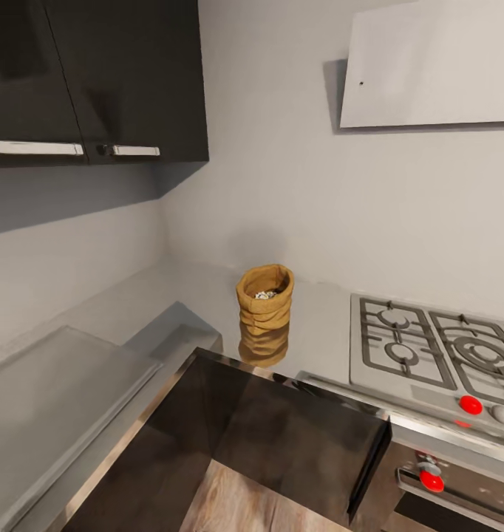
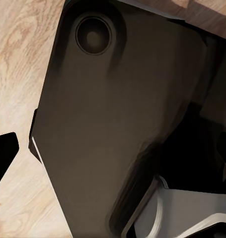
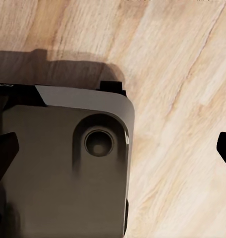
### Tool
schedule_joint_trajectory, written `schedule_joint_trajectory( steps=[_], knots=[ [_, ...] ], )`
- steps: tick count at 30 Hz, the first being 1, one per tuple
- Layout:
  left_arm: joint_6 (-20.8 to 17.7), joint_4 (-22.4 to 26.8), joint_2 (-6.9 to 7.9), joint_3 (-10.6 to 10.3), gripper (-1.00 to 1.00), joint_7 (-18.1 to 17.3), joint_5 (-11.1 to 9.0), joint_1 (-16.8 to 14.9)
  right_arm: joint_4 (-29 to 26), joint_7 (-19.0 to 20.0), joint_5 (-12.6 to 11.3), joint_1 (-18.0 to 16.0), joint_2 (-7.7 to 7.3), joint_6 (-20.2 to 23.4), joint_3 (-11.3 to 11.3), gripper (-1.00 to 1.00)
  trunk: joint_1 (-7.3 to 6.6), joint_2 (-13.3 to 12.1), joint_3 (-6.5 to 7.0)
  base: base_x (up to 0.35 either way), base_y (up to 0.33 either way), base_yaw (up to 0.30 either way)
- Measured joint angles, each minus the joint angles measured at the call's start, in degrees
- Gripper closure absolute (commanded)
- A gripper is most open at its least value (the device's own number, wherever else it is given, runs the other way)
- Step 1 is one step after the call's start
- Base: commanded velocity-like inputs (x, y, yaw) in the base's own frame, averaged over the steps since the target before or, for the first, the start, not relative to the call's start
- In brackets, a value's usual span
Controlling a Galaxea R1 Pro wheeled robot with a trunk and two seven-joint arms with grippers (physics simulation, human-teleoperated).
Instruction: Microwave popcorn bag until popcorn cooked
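Both wrist views look down on the robot's dark base [image 3: 63, 168] above a wooden floor [image 3: 182, 99]. Black finger tips sit wide apart at the edges of the right wrist view, so the right jaws look open and empty; the left jaws' state cannot be told. Farther off, the head view shows the tan popcorn bag [image 1: 264, 295] upright on the glossy grey surface [image 1: 318, 325], whitish bits [image 1: 264, 295] inside, left of the gas hob [image 1: 437, 347]. Dark cabinets [image 1: 97, 81] hang above.

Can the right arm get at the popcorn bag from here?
Probably not yet. The popcorn bag stands upright and unobstructed on the countertop beside the hob, but the right wrist view looks down at wooden floor.
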State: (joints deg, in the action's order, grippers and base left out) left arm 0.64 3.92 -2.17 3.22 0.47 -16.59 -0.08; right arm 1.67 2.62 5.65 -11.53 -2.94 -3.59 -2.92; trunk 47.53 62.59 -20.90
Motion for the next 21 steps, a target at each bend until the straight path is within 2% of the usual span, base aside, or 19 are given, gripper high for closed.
schedule_joint_trajectory(
  steps=[3, 8, 11, 21],
  knots=[
    [0.0, 0.0, 0.0, -0.02, -1.0, -0.06, 0.08, 0.0, 0.0, 0.0, 0.31, 0.0, 0.04, 0.05, 0.07, -1.0, 0.0, 0.0, 0.0, 0.0, 0.0, 0.0],
    [0.0, 0.0, 0.0, -0.17, -1.0, -0.06, 0.39, 0.0, 0.0, 0.0, 2.86, 0.0, 0.15, -0.07, -0.03, -1.0, 0.0, 0.0, 0.0, 0.0, 0.0, 0.0],
    [0.0, 0.0, 0.0, -0.28, -1.0, -0.07, 0.44, 0.0, 0.0, 0.0, 3.28, 0.0, 0.16, -0.12, -0.07, -1.0, 0.0, 0.0, 0.0, -0.028, 0.0, 0.0],
    [0.03, 0.0, 0.0, -0.09, -1.0, -0.08, 0.14, 0.0, 0.0, 0.0, 3.41, 0.0, 0.29, 0.21, -0.05, -1.0, 0.03, -0.01, 0.0, -0.317, 0.0, 0.0]
  ],
)
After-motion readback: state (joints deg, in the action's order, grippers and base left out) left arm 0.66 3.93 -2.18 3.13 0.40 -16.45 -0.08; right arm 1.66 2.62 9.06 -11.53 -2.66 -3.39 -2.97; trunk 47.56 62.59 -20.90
